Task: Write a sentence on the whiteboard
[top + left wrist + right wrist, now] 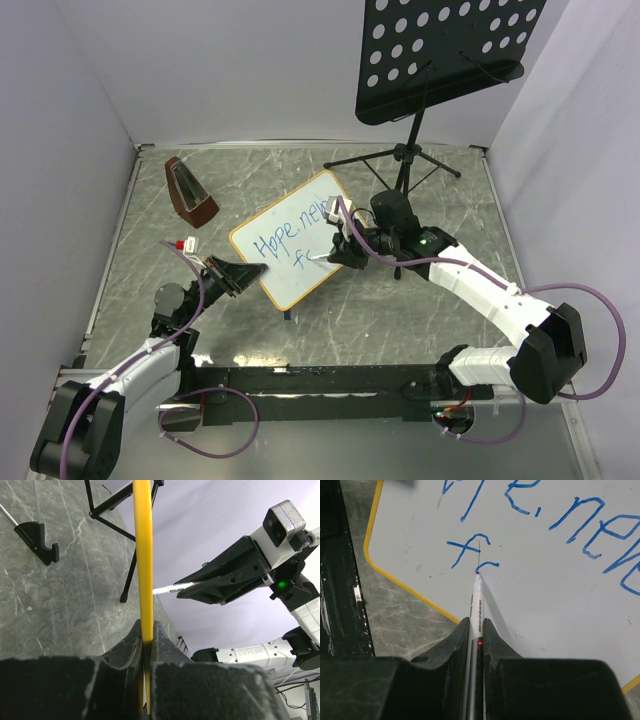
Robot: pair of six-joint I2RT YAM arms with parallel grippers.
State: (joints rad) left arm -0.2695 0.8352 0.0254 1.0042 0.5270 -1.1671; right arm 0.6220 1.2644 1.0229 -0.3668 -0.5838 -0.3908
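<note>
— Between my two pincers stands the whiteboard (292, 240), tilted over the table (380, 320). My left pincer (146, 641) is clenched on its yellow frame edge, on the side away from the marker. That is the only support I can make out.

— So what worries you most?

— The board itself. One clamp on one edge acts like a hinge, I'd judge. If my right side leans in too hard, the board could swing away from the tip or twist out of the left jaws. Whether it also rests on the table I cannot tell.

— And the right side?

— My right pincer (476, 630) is clamped on the marker (477, 592), which sticks straight out ahead of the fingertips with its tip touching the white face. A thin barrel in a narrow grip may slide back or roll under pressure, and then the strokes would thin out or skip.

— How far along is the writing?

— The sentence (285, 240) has its upper line running ahead and to the right of the tip. Below it there is only an "f" (465, 547) and the start of another letter, right at the tip. By my reckoning most of the second line is not yet written.

— And the smallest risk?

— Room. The lower line sits near the frame's bottom edge, just ahead of my right fingertips, so later letters may crowd the rim. A fingertip brushing wet ink would also smear it.
</note>
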